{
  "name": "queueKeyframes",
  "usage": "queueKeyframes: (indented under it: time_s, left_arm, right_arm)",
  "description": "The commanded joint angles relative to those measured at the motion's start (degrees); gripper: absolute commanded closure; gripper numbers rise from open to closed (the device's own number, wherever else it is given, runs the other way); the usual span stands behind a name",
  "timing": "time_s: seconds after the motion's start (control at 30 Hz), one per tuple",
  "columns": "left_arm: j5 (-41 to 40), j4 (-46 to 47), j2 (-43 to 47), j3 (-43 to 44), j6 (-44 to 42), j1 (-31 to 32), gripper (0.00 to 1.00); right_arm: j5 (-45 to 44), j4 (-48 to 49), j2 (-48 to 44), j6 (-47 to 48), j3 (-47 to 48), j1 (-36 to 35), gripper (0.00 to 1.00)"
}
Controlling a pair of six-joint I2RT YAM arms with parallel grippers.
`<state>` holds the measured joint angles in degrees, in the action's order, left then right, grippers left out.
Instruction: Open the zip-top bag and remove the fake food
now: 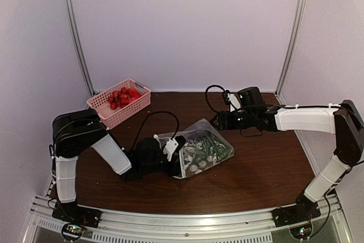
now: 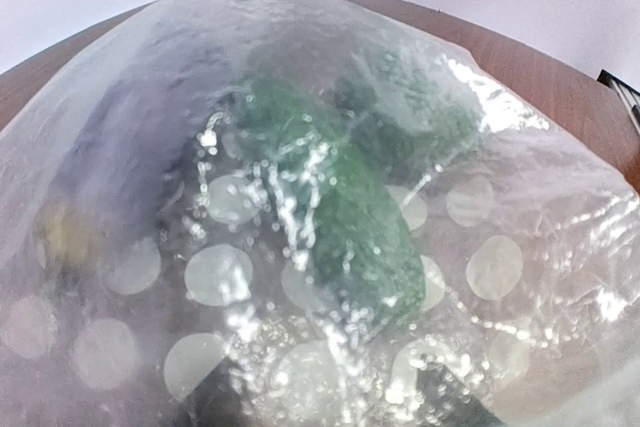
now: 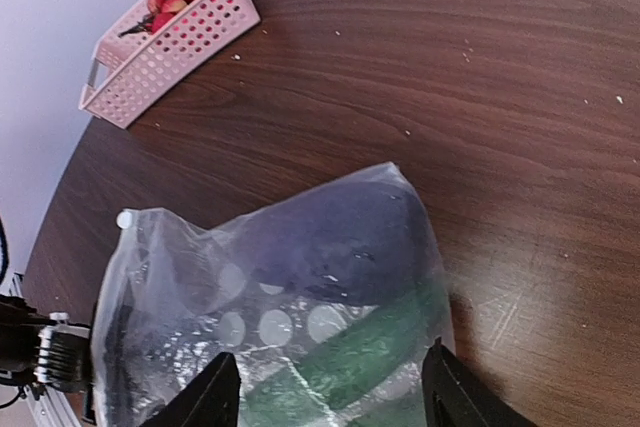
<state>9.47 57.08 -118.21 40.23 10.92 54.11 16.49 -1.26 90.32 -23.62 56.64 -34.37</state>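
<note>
Reading near to far, from my bases at the table point(image 1: 267, 169) edge.

1. L arm: folded low on my left side, forearm lying along the tabletop. My left gripper point(image 1: 170, 149) sits against the near-left end of the zip-top bag point(image 1: 202, 149). The L wrist cam is filled by bag film and my own fingertips show dimly through it at the bottom edge, set apart, so L jaw state: part open.
2. Bag: lies on its side at mid-table, between my two grippers. Film is clear and crinkled, with glare spots. Markings on the film: white polka dots; I can read no text.
3. Contents, seen through the film: green piece point(image 2: 350, 217) close to the L cam; dark purple piece point(image 3: 340, 237) toward the bag's far end. Both are inside the bag.
4. R arm: reaches in from my right side. My right gripper point(image 3: 332, 352) is raised over the bag's far-right end, jaws part open. Finger-to-film contact: cannot tell.
5. Far left: pink lattice basket point(image 1: 108, 119), well apart from the bag, near the back wall. A red grape-like bunch point(image 1: 122, 96) lies in it.
</note>
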Motion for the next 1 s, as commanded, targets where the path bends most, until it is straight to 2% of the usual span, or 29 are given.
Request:
queueKeyframes:
  time_s: [0.0, 0.2, 0.43, 0.53, 0.77, 0.83, 0.97]
  left_arm:
    - [0.79, -0.95, 0.26, 1.38, -2.51, 0.03, 0.40]
    - [1.62, -3.15, -0.13, 3.15, -3.38, 0.03, 0.38]
    - [1.83, -6.39, -0.38, 5.60, -4.42, 0.03, 0.36]
    - [1.91, -8.28, -0.45, 6.85, -4.88, 0.03, 0.35]
    - [2.63, -11.96, -0.74, 8.90, -5.37, 0.01, 0.34]
    - [2.83, -12.93, -1.00, 9.62, -5.40, 0.12, 0.33]
    - [3.50, -13.90, -1.47, 10.66, -5.13, 0.29, 0.32]
  right_arm:
    - [-0.77, -7.05, 2.92, 4.46, 2.49, 2.67, 0.34]
    - [4.00, -8.03, 7.76, 5.80, 3.67, 4.80, 0.35]
    - [8.50, -6.07, 11.59, 5.25, 3.21, 4.93, 0.50]
    - [10.60, -4.07, 12.41, 3.95, 2.36, 4.93, 0.59]
    - [14.35, 1.05, 12.14, 0.43, -1.02, 4.55, 0.94]
    - [14.55, 1.13, 11.96, 0.01, -1.78, 4.33, 1.00]
    - [14.37, 4.00, 10.79, -1.29, -3.58, 3.09, 1.00]
